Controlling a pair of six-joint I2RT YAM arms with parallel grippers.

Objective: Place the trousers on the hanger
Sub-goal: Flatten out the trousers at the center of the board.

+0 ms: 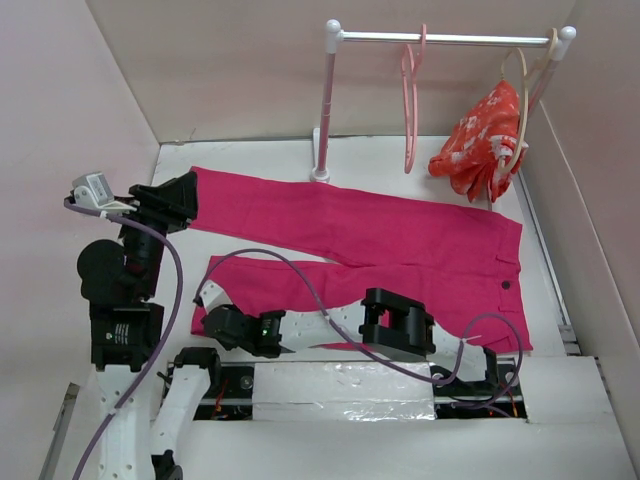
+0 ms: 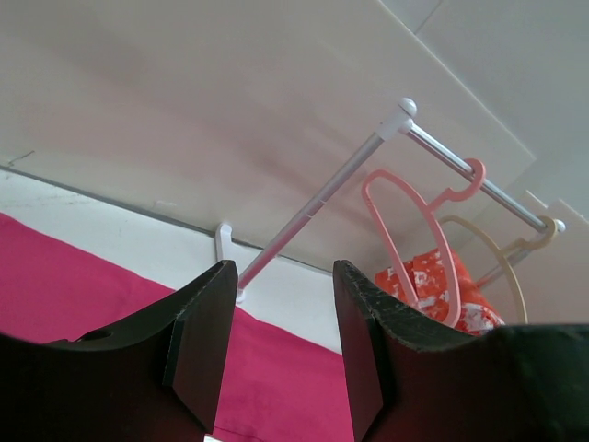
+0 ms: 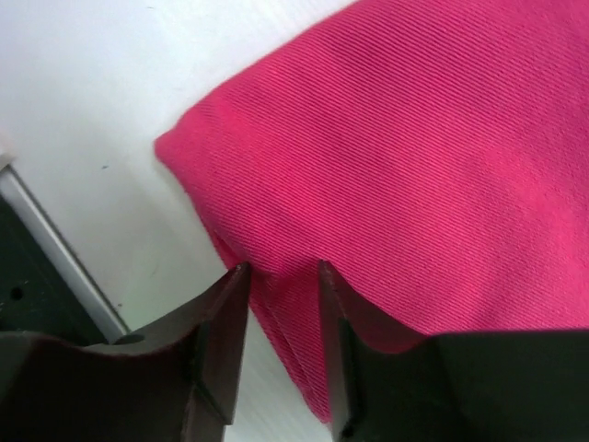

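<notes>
The magenta trousers (image 1: 380,235) lie flat on the white table, waist to the right and both legs pointing left. The salmon-pink hanger (image 1: 410,110) hangs empty on the rail at the back; it also shows in the left wrist view (image 2: 385,173). My left gripper (image 1: 188,200) is part open high above the table, with nothing between its jaws (image 2: 282,272) and the trousers (image 2: 55,276) below it. My right gripper (image 1: 207,317) is at the hem of the near leg. Its jaws (image 3: 282,269) stand apart astride the folded edge of the trousers (image 3: 414,138).
A white rail (image 1: 445,38) on a pink-and-white post (image 1: 325,110) stands at the back. A beige hanger (image 1: 520,90) with a red-orange floral garment (image 1: 480,140) hangs at its right end. Walls close in on the left, back and right.
</notes>
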